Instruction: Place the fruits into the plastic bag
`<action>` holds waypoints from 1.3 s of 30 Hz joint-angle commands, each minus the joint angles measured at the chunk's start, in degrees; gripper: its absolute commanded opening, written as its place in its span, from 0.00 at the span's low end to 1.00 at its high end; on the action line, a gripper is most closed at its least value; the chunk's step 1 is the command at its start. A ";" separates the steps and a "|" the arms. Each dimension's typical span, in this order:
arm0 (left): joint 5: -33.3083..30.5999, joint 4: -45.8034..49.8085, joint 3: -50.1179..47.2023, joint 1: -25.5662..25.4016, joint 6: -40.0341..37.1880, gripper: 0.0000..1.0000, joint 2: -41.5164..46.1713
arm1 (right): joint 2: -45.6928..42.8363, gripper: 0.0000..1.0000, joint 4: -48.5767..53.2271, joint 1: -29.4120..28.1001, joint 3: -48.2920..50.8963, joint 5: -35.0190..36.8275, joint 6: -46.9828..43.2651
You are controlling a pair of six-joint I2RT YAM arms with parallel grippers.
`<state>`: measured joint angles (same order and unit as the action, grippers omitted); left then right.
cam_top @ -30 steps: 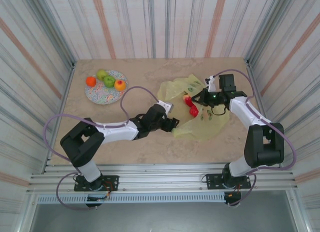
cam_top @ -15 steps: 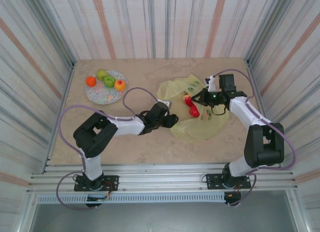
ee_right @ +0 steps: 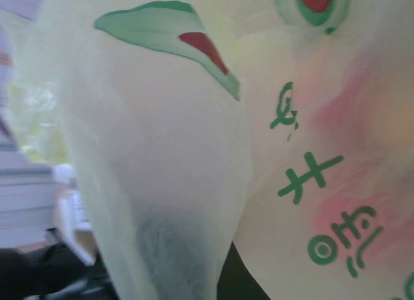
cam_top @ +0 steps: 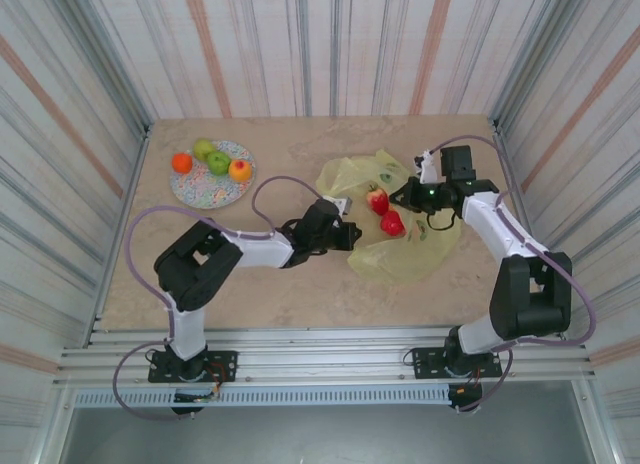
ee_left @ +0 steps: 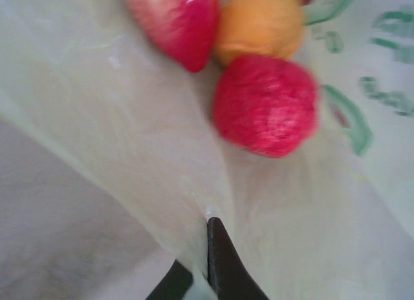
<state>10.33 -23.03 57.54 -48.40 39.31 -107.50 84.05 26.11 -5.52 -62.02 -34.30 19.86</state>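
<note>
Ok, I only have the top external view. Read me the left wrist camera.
Observer: The left gripper is shut, pinching the edge of the plastic bag.
Operator: List the fruit ahead of it.
Observer: A pointed red fruit, a round red fruit and an orange fruit behind them, all lying on the film.
Operator: Now the right wrist.
Observer: Bag film hangs across its lens, a printed green and red shape facing it.

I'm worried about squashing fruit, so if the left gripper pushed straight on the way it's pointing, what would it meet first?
The film of the translucent yellow-green plastic bag, which the left gripper is pinching; beyond that, probably the round red toy fruit, though depth is unclear.
</note>
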 commanded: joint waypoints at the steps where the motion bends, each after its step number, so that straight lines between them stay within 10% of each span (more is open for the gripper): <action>1: 7.71 -2.81 -0.97 -0.29 2.57 0.00 7.98 | -6.01 0.00 10.08 0.76 -4.93 12.30 -7.05; 17: 6.17 2.66 -3.19 -0.28 1.01 0.00 13.64 | -6.94 0.00 10.37 -0.93 -5.28 14.46 -7.21; 28: 4.03 16.27 -6.99 2.85 -11.22 0.65 23.61 | -4.44 0.00 2.40 -1.86 -2.41 7.20 -2.78; 39: 15.85 28.92 -11.60 13.03 -21.79 0.90 40.76 | -3.05 0.00 -1.27 -2.13 -1.42 5.15 -1.05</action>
<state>21.19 0.12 46.46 -37.50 23.27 -70.76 80.01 26.50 -7.18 -64.14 -27.59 17.54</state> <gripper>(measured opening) 0.893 0.049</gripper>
